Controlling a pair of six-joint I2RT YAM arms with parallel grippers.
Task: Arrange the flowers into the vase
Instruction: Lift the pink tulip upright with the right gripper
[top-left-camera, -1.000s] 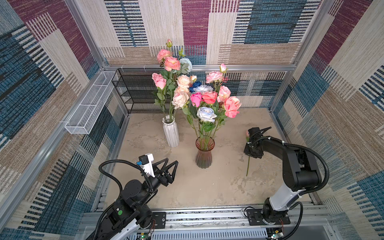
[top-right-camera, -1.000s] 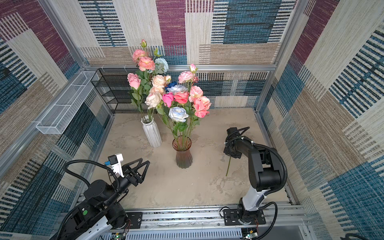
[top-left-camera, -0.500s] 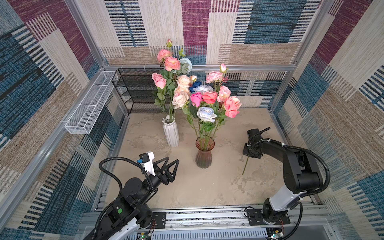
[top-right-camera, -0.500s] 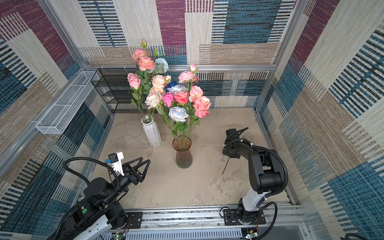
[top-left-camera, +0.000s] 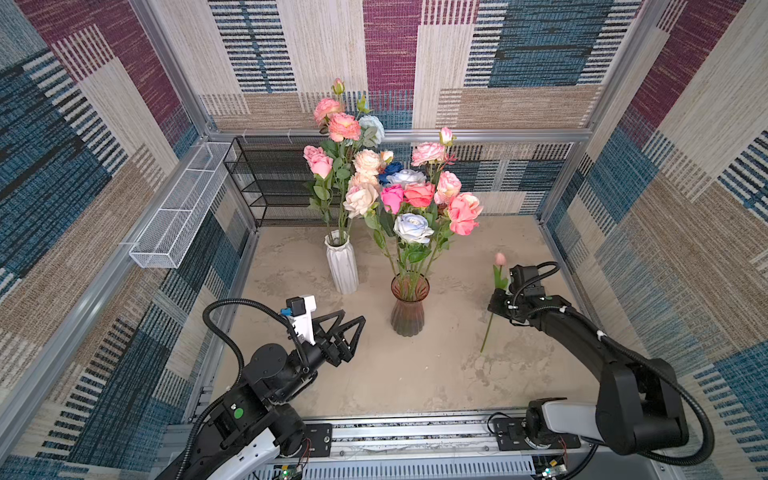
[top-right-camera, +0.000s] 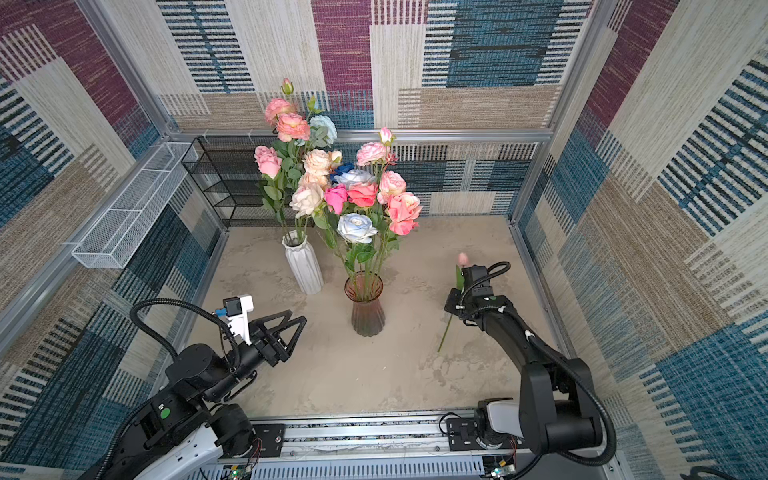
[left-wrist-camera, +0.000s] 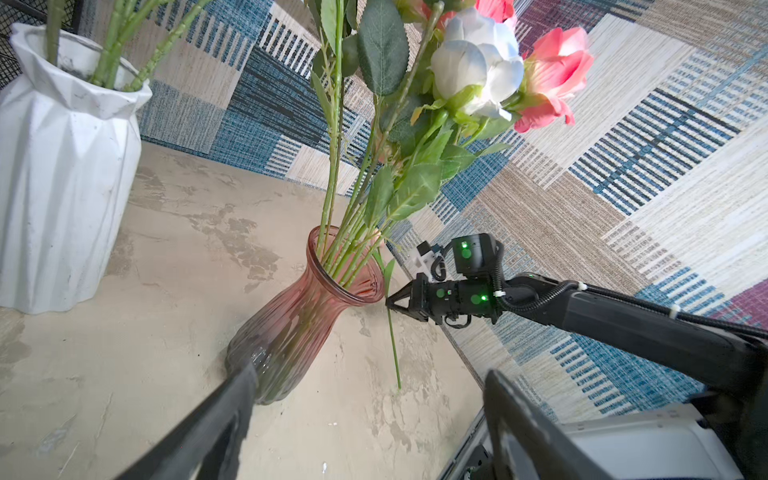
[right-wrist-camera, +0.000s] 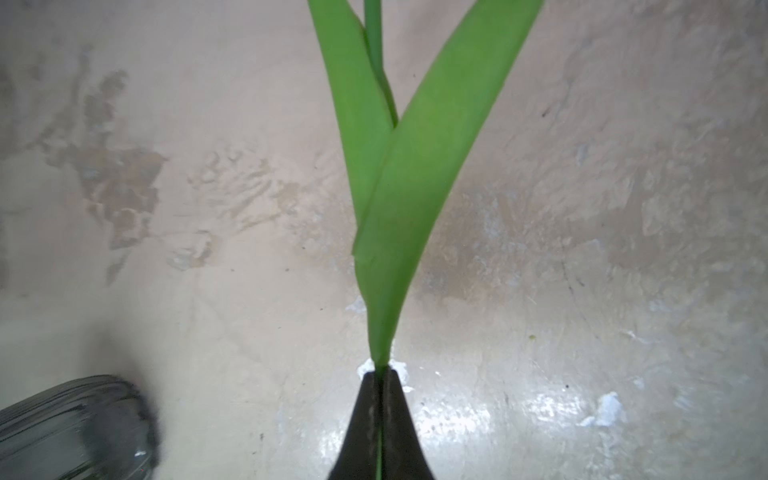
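Between the closed tips of the right pincer (top-left-camera: 493, 304) hangs one loose flower (top-left-camera: 500, 259), not yet placed; toward the gaping, empty left pincer (top-left-camera: 354, 314), other flowers (top-left-camera: 411, 227) fill a glass vase (top-left-camera: 408, 316) and a white vase (top-left-camera: 343, 268).

Bright, even light in both top views, shadows faint. Walls (top-left-camera: 104, 166) bend at the edges. Right wrist view: glare on the tabletop (right-wrist-camera: 457, 415), vase (right-wrist-camera: 70, 428) blurred, flower (right-wrist-camera: 415, 187) soft.

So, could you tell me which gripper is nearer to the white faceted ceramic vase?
Left. The left gripper hovers open in front of the white vase; the right gripper, shut on a pink-budded stem, sits beyond the ribbed reddish glass vase.
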